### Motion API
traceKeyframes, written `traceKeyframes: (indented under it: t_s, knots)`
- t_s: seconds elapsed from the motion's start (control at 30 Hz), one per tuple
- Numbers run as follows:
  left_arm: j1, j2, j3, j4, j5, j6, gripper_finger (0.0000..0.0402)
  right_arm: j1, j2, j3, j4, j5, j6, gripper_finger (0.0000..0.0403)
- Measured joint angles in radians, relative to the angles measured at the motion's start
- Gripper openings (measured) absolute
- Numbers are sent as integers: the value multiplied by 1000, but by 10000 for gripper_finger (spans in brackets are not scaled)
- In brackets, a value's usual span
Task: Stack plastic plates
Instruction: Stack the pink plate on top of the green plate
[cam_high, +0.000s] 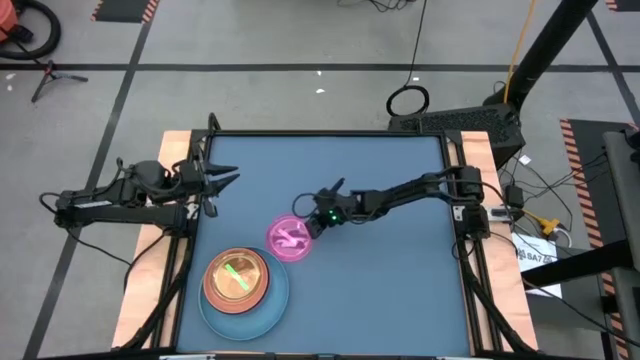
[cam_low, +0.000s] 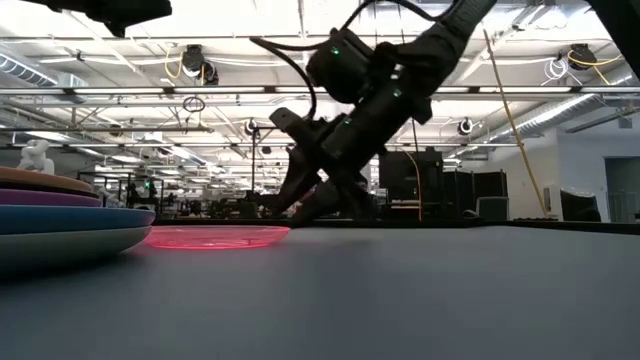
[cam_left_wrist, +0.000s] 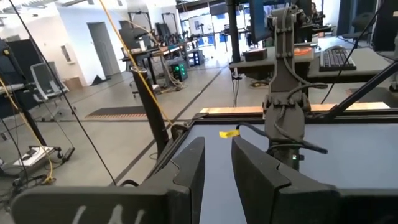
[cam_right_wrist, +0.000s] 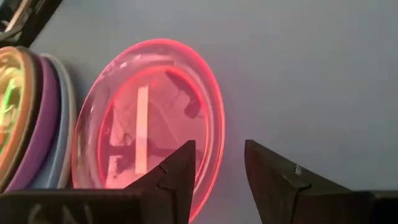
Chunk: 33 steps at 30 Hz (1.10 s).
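Observation:
A small translucent pink plate (cam_high: 290, 240) (cam_low: 215, 236) (cam_right_wrist: 149, 118) lies flat on the table by its underside. Just to its near left is a stack of plates (cam_high: 240, 285) (cam_low: 60, 215) (cam_right_wrist: 37, 124): a light-blue one at the bottom, then purple and beige or orange ones, with a green stripe across the top one. My right gripper (cam_high: 305, 220) (cam_low: 300, 205) (cam_right_wrist: 221, 155) is open and slants down over the pink plate's far right rim, one finger above the plate and one outside it. I cannot tell whether it touches the rim. My left gripper (cam_high: 228, 181) (cam_left_wrist: 217, 155) waits, open, at the table's far left.
The blue-grey table top (cam_high: 400, 290) has bare room right of and beyond the pink plate. Wooden boards (cam_high: 150, 290) and frame rails border both sides. The right arm's base post (cam_left_wrist: 283, 106) stands at the right edge.

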Motion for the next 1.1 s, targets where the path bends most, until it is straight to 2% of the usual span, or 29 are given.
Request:
traceKeyframes:
  t_s: [0.47, 0.63, 0.77, 1.1]
  knots:
    - [0, 0, 0, -23, 0, 17, 88, -8, -1, 125, -134, 78, -41, 130]
    - [0, 0, 0, -8, 0, 34, 88, -4, -2, 249, -341, 81, -111, 130]
    - [0, 0, 0, -1, 0, 52, 88, 18, -2, 303, -524, 142, -105, 130]
    - [0, 0, 0, -2, 0, 58, 88, 73, -2, 304, -566, 178, -27, 130]
